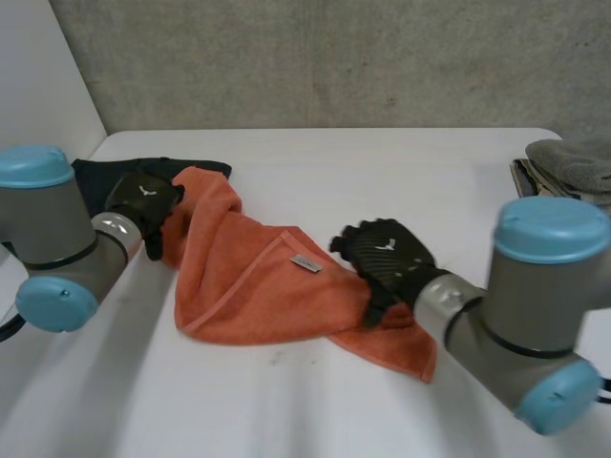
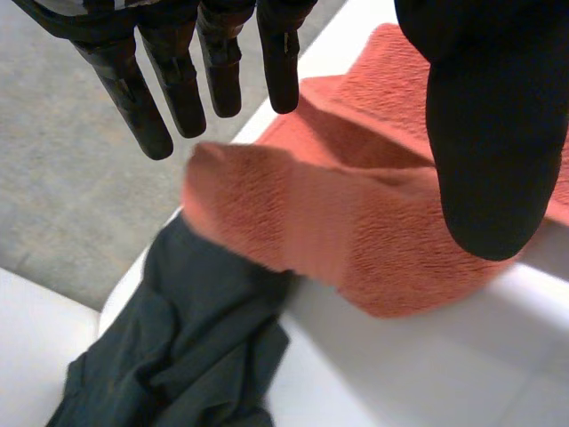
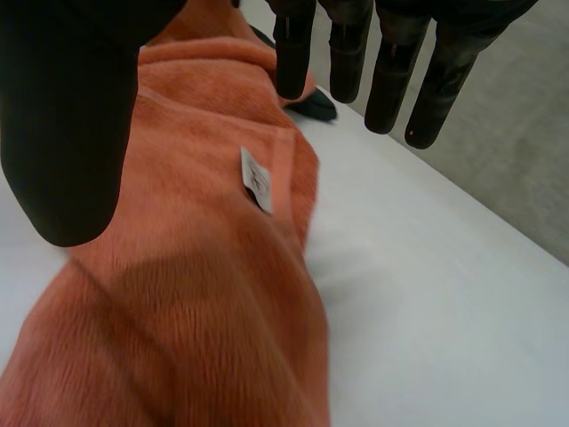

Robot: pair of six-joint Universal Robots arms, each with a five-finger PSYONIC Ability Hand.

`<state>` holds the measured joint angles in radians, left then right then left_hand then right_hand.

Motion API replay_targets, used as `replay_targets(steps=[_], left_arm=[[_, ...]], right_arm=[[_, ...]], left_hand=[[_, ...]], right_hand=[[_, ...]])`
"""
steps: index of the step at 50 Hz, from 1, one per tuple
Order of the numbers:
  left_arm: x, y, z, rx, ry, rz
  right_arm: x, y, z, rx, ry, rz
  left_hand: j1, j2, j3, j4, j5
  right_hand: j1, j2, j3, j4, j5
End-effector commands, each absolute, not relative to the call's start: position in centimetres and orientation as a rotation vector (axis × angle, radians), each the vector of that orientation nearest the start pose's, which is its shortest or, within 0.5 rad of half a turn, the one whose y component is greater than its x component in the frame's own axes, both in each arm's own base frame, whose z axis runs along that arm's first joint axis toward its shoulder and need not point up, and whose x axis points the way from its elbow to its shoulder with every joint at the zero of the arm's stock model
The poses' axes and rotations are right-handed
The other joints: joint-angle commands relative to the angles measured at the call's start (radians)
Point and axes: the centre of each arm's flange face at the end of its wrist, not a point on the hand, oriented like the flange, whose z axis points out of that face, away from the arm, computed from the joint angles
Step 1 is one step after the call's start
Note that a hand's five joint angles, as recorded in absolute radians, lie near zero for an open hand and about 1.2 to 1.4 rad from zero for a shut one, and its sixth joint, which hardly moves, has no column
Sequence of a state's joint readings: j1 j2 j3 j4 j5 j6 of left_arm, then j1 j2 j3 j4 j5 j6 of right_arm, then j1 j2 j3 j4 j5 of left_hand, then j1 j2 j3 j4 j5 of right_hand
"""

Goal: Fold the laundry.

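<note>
The orange towel (image 1: 258, 286) lies rumpled across the middle of the white table (image 1: 401, 172), stretched loosely from one hand to the other. The left hand (image 1: 143, 202) is at the towel's far end. Seen from its wrist, its fingers (image 2: 178, 89) are straight and held well apart from the thumb (image 2: 493, 133). A thick fold of towel lies in the gap under the palm, but nothing is pinched; the hand is wide open over the cloth. Just past those fingertips the towel's bunched edge overlaps a dark garment (image 2: 196, 338), which lies crumpled on the table beyond the towel.

The right hand (image 1: 387, 250) sits over the towel's other end. Its fingers (image 3: 391, 80) are straight too and spread away from the thumb (image 3: 67, 116), with the towel running lengthways beneath the palm — open, holding nothing. Between the thumb and the fingers, on a raised hem of the cloth, a small white label (image 3: 256, 181) stands out; in the head view it is just beyond the right hand's fingertips. Past the label the towel runs on under the fingertips towards the left hand, and beside the fingers there is bare table.

On the right hand's outer side, well apart from the towel, a grey folded cloth (image 1: 573, 160) rests at the table's edge.
</note>
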<state>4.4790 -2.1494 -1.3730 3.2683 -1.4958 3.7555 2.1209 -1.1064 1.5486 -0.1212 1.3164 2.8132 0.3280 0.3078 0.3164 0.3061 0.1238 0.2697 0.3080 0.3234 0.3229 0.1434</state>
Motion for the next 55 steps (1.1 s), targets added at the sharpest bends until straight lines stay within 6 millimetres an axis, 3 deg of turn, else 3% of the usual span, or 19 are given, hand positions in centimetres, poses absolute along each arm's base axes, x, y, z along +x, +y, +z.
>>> replay_targets(steps=[1,12,16,20,29,35,43,47,51,55], left_arm=[[-22.4,-34.5,17.7,1.012,2.164,-1.873],[-21.9,-32.8,18.1,1.017,2.19,-1.87],[-21.9,-32.7,18.2,1.012,2.191,-1.875],[-21.9,-32.6,18.4,0.993,2.208,-1.888],[-22.2,-32.2,19.5,0.967,2.205,-1.939],[-22.3,-32.0,20.1,0.965,2.192,-1.956],[-22.2,-31.6,20.1,0.973,2.194,-1.954],[-22.5,-31.5,20.1,0.993,2.194,-1.963],[-23.3,-31.3,19.9,1.044,2.174,-2.008],[-24.4,-31.1,19.9,1.102,2.128,-2.075]], right_arm=[[35.3,-22.9,15.3,-1.235,1.951,-1.542],[35.7,-23.3,13.1,-1.257,2.002,-1.48],[35.6,-23.4,12.8,-1.287,2.003,-1.488],[35.4,-23.6,12.5,-1.32,2.025,-1.509],[34.2,-23.7,12.5,-1.315,2.093,-1.509],[31.3,-23.7,13.8,-1.27,2.167,-1.489],[25.9,-22.5,17.9,-1.283,2.233,-1.513],[23.1,-21.5,19.1,-1.372,2.268,-1.41],[20.1,-20.9,19.1,-1.53,2.342,-1.228],[17.5,-21.6,19.4,-1.652,2.382,-1.115]], left_hand=[[-0.009,0.011,0.003,0.013,0.021],[-0.015,0.006,-0.003,0.007,0.015],[-0.015,0.006,-0.003,0.007,0.015],[-0.015,0.006,-0.003,0.007,0.015],[-0.015,0.006,-0.003,0.007,0.015],[-0.015,0.006,-0.003,0.007,0.015],[-0.023,-0.003,-0.012,-0.002,0.006],[-0.038,-0.018,-0.026,-0.016,-0.008],[-0.073,-0.053,-0.062,-0.051,-0.044],[-0.082,-0.062,-0.071,-0.06,-0.052]], right_hand=[[0.121,0.082,0.067,0.067,0.072],[0.214,0.176,0.161,0.161,0.166],[0.461,0.422,0.407,0.407,0.412],[1.125,1.087,1.071,1.072,1.077],[1.127,1.088,1.073,1.073,1.078],[1.127,1.088,1.073,1.073,1.078],[1.127,1.088,1.073,1.073,1.078],[1.127,1.088,1.073,1.073,1.078],[1.127,1.088,1.073,1.073,1.078],[1.127,1.088,1.073,1.073,1.078]])
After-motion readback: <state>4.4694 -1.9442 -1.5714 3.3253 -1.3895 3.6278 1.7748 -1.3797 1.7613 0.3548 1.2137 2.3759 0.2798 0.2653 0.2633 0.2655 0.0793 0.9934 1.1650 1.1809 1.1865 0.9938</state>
